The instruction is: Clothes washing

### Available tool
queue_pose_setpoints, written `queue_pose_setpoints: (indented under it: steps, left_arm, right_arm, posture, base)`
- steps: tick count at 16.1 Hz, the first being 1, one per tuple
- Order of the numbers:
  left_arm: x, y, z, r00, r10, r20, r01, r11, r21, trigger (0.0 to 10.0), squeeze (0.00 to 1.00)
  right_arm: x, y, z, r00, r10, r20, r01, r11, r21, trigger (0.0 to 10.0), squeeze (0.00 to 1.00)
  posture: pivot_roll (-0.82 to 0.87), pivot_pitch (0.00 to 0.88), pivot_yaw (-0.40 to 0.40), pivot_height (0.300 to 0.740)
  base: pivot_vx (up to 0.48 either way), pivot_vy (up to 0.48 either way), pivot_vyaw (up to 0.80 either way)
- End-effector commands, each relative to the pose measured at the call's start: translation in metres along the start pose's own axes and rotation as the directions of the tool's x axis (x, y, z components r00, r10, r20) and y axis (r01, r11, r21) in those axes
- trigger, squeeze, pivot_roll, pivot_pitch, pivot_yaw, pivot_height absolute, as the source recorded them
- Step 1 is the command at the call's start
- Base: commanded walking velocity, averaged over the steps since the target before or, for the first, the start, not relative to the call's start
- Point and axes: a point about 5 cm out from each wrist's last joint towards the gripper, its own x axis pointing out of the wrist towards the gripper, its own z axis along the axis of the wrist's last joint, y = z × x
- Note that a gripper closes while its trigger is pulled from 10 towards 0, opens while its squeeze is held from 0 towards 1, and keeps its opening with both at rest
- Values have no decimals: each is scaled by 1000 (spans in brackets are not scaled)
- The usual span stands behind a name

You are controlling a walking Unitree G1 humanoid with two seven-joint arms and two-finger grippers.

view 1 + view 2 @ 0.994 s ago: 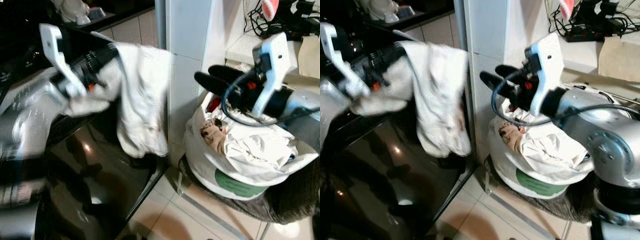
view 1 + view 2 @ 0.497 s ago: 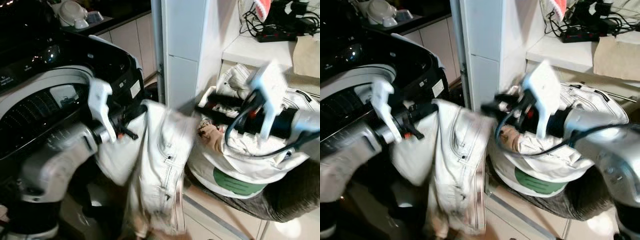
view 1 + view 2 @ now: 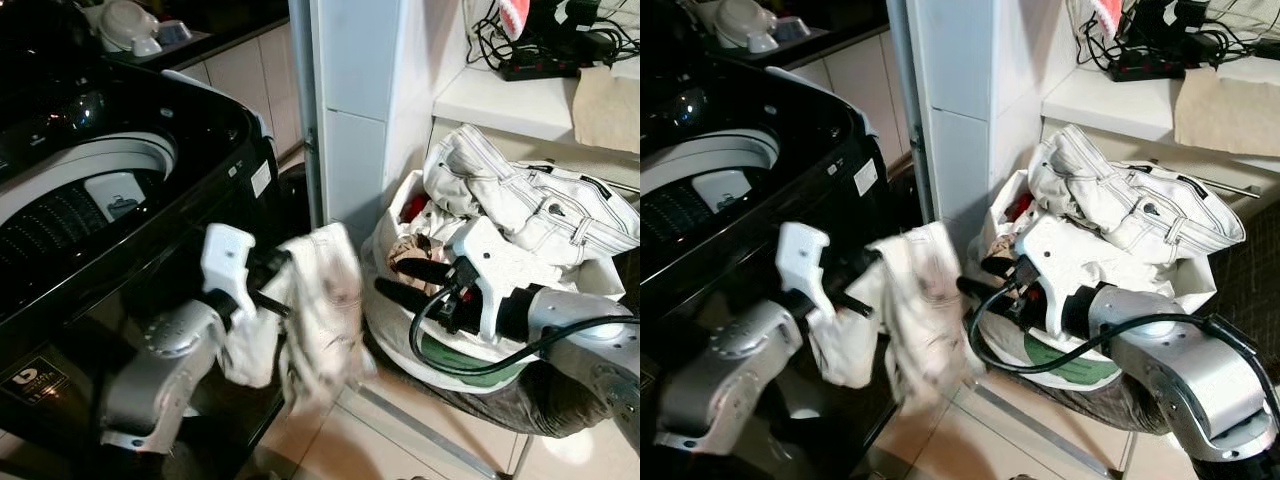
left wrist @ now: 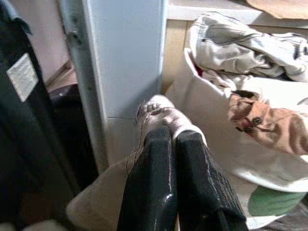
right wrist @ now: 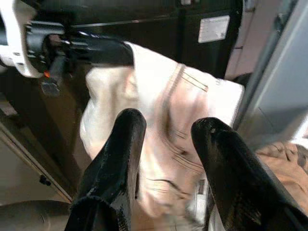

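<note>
My left gripper (image 3: pixel 283 283) is shut on a cream, stained garment (image 3: pixel 318 315) that hangs in front of the black washing machine (image 3: pixel 120 160), low beside its front panel. Its fingers (image 4: pixel 163 187) are pressed together on the cloth. My right gripper (image 3: pixel 402 280) is open, its fingers (image 5: pixel 122 144) spread and empty, just right of the hanging garment (image 5: pixel 178 130). Behind it stands a white laundry bag (image 3: pixel 470 350) stuffed with clothes, white jeans (image 3: pixel 530 205) heaped on top. The washer's top opening (image 3: pixel 70 190) lies to my left.
A white pillar (image 3: pixel 360 90) rises between the washer and the laundry bag. A shelf (image 3: pixel 520 95) with a power strip and cables lies at the back right. A dark grey cushion (image 3: pixel 500 400) lies under the bag on a metal-legged chair.
My left arm has dropped from high beside the washer to low in front of it, the garment coming down with it. My right arm has lowered toward the hanging cloth. The view has shifted.
</note>
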Motion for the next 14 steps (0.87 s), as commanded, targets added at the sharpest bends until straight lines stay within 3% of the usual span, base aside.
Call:
queue_pose_setpoints:
  steps: [1,2,3,4,5,6,7,8,9,10,11,12,13,14]
  left_arm:
    - [1,0,29,992,-33,122,28,999,41,0,0]
    - [7,8,51,983,-16,185,5,998,59,0,0]
    - [13,35,89,953,118,279,-154,982,108,0,0]
    - [13,51,110,924,190,331,-250,957,148,0,0]
    - [0,94,181,786,368,497,-541,798,264,0,0]
    - [-11,108,211,705,420,572,-648,709,279,0,0]
    - [-45,128,276,497,454,739,-854,404,327,0,0]
    - [-70,136,312,375,434,819,-926,140,350,0,0]
    - [-75,139,321,351,441,826,-931,70,358,0,0]
    - [-74,148,324,366,488,792,-906,-8,423,0,0]
    - [-63,157,314,413,540,733,-870,-4,493,0,0]
    - [-48,165,297,464,584,666,-836,39,548,0,0]
    - [-42,167,290,485,594,642,-819,49,572,0,0]
    - [-22,173,265,541,618,570,-766,81,638,0,0]
  right_arm:
    - [-2,3,11,998,34,50,-33,999,-25,10000,0]
    - [-4,3,17,996,57,71,-54,998,-42,10000,0]
    - [-6,4,22,993,76,88,-70,995,-67,10000,0]
    - [-6,4,25,992,82,97,-74,994,-77,10000,0]
    - [-7,3,34,988,85,132,-73,993,-94,10000,0]
    - [-7,3,37,986,84,147,-70,993,-99,10000,0]
    - [-6,0,44,982,75,176,-57,993,-108,10000,0]
    - [-5,-1,48,980,69,189,-48,992,-113,10000,0]
    - [-5,-2,49,979,68,192,-46,992,-116,10000,0]
    - [-4,-1,50,978,73,194,-50,992,-120,10000,0]
    - [-3,0,50,978,79,193,-56,991,-122,10000,0]
    - [0,2,49,978,88,187,-65,990,-125,10000,0]
    - [0,3,48,978,92,185,-69,990,-126,10000,0]
    - [2,4,48,979,101,179,-78,989,-128,10000,0]
  posture:
    - [-93,0,109,740]
    - [-90,0,100,740]
    - [-89,0,96,740]
    - [-89,0,95,740]
    - [-83,0,88,740]
    - [-83,0,88,740]
    - [-77,0,86,740]
    - [-73,0,89,740]
    - [-74,0,89,740]
    - [-74,0,89,740]
    - [-71,0,88,740]
    - [-73,0,87,740]
    - [-73,0,87,740]
    - [-77,0,85,740]
  base:
    - [0,0,0]
    - [0,0,0]
    - [0,0,0]
    - [0,0,0]
    - [0,0,0]
    - [0,0,0]
    - [0,0,0]
    - [0,0,0]
    - [0,0,0]
    - [0,0,0]
    - [0,0,0]
    - [0,0,0]
    - [0,0,0]
    - [0,0,0]
